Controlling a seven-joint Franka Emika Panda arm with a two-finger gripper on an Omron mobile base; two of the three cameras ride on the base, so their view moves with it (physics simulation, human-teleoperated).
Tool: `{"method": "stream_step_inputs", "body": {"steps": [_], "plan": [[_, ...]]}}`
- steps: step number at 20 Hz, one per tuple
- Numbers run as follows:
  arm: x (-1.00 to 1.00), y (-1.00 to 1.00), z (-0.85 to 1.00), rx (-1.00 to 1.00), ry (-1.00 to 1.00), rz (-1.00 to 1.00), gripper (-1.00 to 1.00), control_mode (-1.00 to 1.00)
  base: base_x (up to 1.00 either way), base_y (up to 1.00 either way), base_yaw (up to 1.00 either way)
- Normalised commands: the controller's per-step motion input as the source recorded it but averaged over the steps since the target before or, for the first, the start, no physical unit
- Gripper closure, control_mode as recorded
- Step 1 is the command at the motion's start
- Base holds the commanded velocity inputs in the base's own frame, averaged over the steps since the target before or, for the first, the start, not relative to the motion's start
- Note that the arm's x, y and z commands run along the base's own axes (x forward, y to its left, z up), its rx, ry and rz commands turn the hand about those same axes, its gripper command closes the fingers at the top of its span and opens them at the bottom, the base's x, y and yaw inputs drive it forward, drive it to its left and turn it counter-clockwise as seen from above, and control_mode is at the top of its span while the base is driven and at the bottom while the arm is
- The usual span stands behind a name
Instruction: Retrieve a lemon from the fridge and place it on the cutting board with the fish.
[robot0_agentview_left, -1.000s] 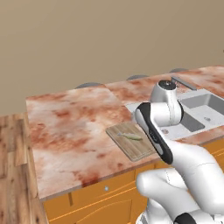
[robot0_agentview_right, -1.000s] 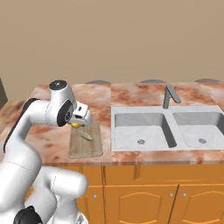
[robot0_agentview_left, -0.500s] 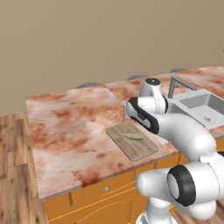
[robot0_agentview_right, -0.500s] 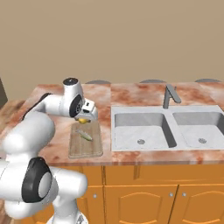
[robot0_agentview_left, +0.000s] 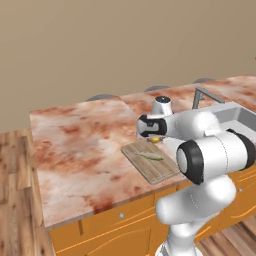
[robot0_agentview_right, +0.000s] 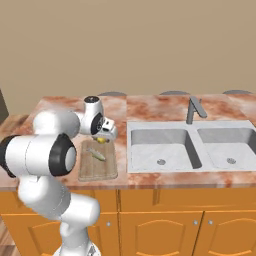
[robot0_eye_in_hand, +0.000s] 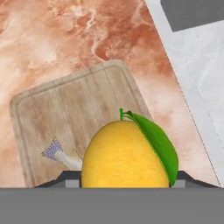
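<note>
1. Here, the lemon (robot0_eye_in_hand: 124, 155) is seen clamped in the gripper (robot0_eye_in_hand: 124, 180), its yellow body filling the lower middle of the hand view with a green leaf (robot0_eye_in_hand: 156, 141) curling over one side.
2. The gripper is closed on the lemon; only the dark finger tips (robot0_eye_in_hand: 66, 178) are visible at either side of the fruit, pressed against it.
3. In the left base view, the lemon (robot0_agentview_left: 156, 139) appears as a small yellow spot under the gripper (robot0_agentview_left: 154, 136), held above the far end of the cutting board (robot0_agentview_left: 151, 161); whether it touches the wood cannot be told.
4. In the right base view, the lemon (robot0_agentview_right: 102, 140) is likewise seen below the gripper (robot0_agentview_right: 104, 137), over the board's far edge.
5. The cutting board (robot0_agentview_right: 97, 159) is laid flat on the reddish marbled counter (robot0_agentview_right: 155, 106), near its front edge and just beside the sink (robot0_agentview_right: 198, 146).
6. The fish (robot0_agentview_left: 149, 156) is laid on the board, slender and greenish-grey, roughly at its middle and apart from the lemon.
7. In the hand view, the cutting board (robot0_eye_in_hand: 74, 105) is seen beneath the lemon, and only the tail end of the fish (robot0_eye_in_hand: 59, 154) is visible beside the fruit, the rest being hidden behind it.
8. A grey faucet (robot0_agentview_right: 192, 109) is set behind the double sink, well apart from the board.
9. Orange wooden cabinets (robot0_agentview_right: 180, 225) are seen under the counter.
</note>
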Motion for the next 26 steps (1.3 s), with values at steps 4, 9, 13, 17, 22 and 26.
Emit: {"method": "stream_step_inputs", "body": {"steps": [4, 9, 13, 17, 22, 26], "plan": [[0.31, 0.06, -0.36, 0.0, 0.13, -0.04, 1.0, -1.0, 0.0, 0.0, 0.0], [0.05, 0.13, -0.34, 0.0, 0.11, -0.07, 1.0, -1.0, 0.0, 0.0, 0.0], [0.14, 0.08, -0.24, 0.0, 0.0, -0.05, 1.0, -1.0, 0.0, 0.0, 0.0], [0.25, 0.01, -0.16, 0.0, 0.0, -0.01, 1.0, -1.0, 0.0, 0.0, 0.0], [0.23, 0.0, -0.23, 0.0, 0.0, -0.02, 1.0, -1.0, 0.0, 0.0, 0.0], [0.04, 0.02, -0.23, 0.0, 0.0, -0.02, 1.0, -1.0, 0.0, 0.0, 0.0]]}}
